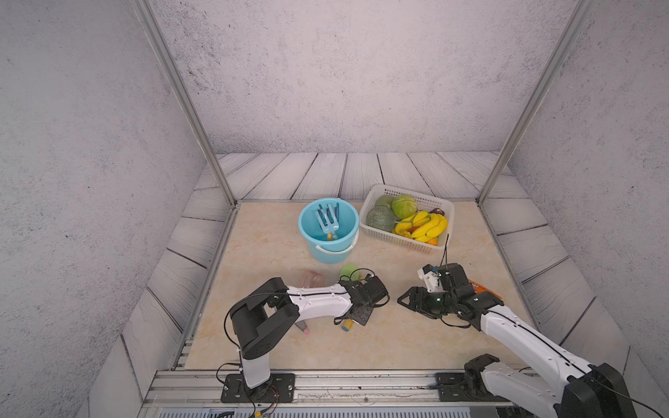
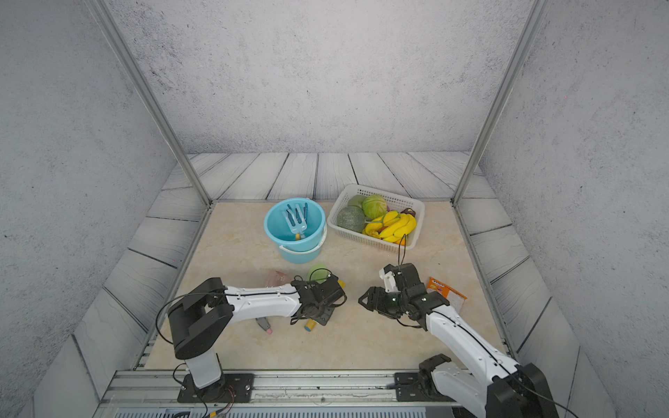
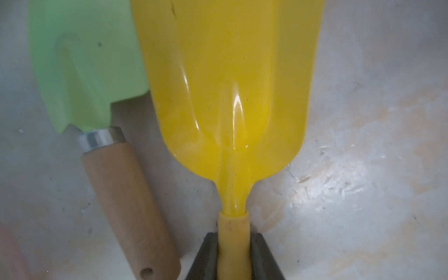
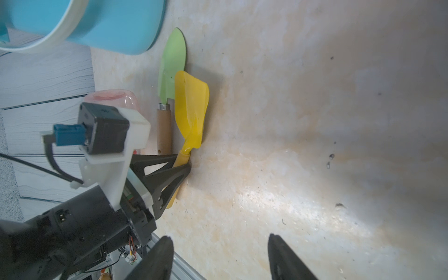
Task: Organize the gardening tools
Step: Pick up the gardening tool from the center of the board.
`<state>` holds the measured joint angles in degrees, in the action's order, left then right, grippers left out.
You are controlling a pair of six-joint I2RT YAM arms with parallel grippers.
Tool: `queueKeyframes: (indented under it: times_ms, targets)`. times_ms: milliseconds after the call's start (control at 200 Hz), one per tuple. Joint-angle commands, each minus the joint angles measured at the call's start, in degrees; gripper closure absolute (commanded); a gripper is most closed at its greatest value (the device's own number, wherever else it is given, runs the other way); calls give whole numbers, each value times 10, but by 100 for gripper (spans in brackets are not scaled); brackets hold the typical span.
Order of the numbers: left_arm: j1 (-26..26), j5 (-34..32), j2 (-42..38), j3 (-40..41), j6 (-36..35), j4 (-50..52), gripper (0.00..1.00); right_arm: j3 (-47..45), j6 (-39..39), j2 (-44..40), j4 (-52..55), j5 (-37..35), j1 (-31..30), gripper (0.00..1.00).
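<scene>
Left claw (image 3: 234, 244) clamped on the handle of the yellow trowel (image 3: 225, 97), which lies on the counter (image 1: 275, 235) in front of the light-blue bucket (image 1: 325, 255); green trowel (image 3: 84, 72), wooden-handled, just beside it; pink spray bottle (image 1: 313, 278) near both, partly hidden by the left arm; 1 blue fork (image 1: 327, 220) inside the bucket; right claw (image 4: 219, 238) with jaws spread, holding nothing, above bare counter.

in both top views: even, diffuse light; soft shadows on the tabletop (image 1: 271, 235); frame posts (image 1: 181, 97) splay toward the edges. left wrist view: soft focus, glare streaks on the yellow trowel (image 3: 225, 97) just beyond the left fingers (image 3: 208, 257). right wrist view: bright patch ahead of the right fingers (image 4: 155, 261), themselves blurred.
</scene>
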<state>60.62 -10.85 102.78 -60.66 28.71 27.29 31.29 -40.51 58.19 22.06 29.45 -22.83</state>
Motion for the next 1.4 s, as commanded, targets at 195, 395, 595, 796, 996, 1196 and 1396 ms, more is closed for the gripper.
queueKeyframes:
  times_ms: [195, 395, 595, 796, 996, 1196, 1396]
  targets:
    - [11, 10, -104, 18, -6, -45, 100, 18, -3, -7, -1, 11, -6, 33]
    - [32, 13, -142, 30, -15, -91, 100, 54, -12, 5, -17, 33, -13, 33]
    - [52, 13, -169, 40, -18, -127, 100, 75, -27, 10, -50, 53, -19, 32]
    - [79, 7, -191, 47, -34, -159, 100, 91, -29, 31, -52, 51, -20, 40]
    - [86, 12, -192, 53, -42, -170, 100, 95, -26, 32, -53, 48, -22, 63]
    - [86, 23, -181, 52, -36, -175, 96, 91, -20, 28, -47, 42, -23, 89]
    - [86, 13, -177, 40, -29, -160, 69, 98, -3, 20, -29, 39, -24, 98]
